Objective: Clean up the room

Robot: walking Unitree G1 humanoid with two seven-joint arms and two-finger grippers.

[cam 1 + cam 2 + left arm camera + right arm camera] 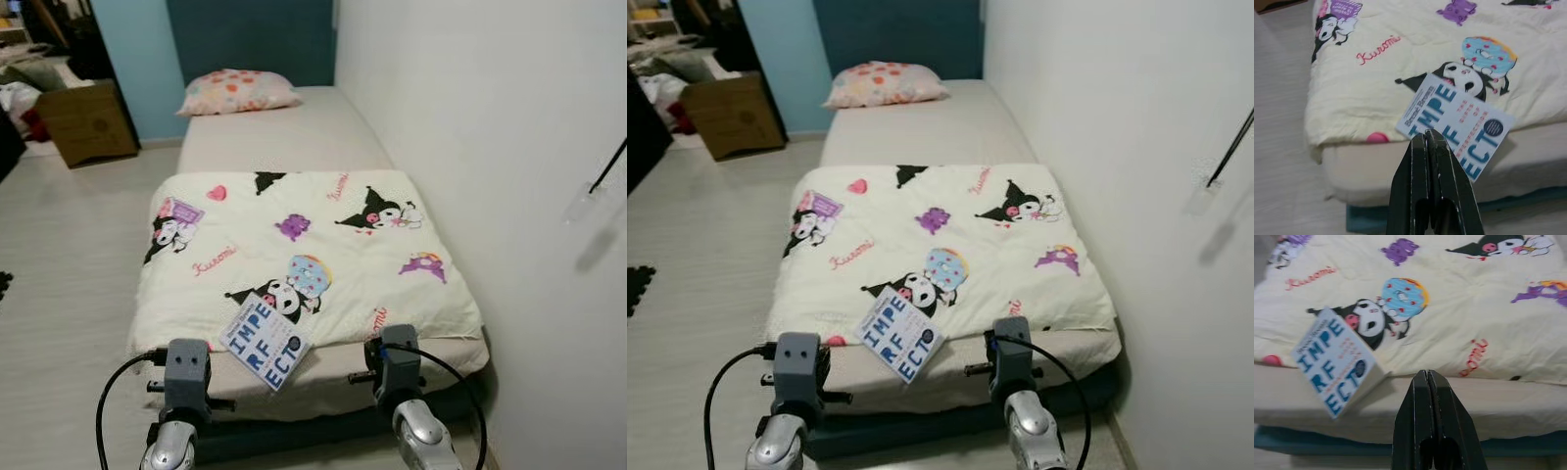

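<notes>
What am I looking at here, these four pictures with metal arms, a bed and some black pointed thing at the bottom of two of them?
This is a walking household robot seen through its own cameras. The two wide pictures come from a pair of cameras on its head, looking down at a bed. The silver arms at the bottom are its own: the left gripper and the right gripper.

The two close pictures come from cameras on each wrist, looking along that gripper's two black fingers. That is the black pointed thing. In both, the fingers are pressed together and hold nothing.

On the bed lies a cream blanket printed with cartoon characters. A white book with big blue letters rests at the blanket's near edge, jutting past it toward the robot. A spotted pillow sits at the far end. A cardboard box stands on the floor beyond.
</notes>
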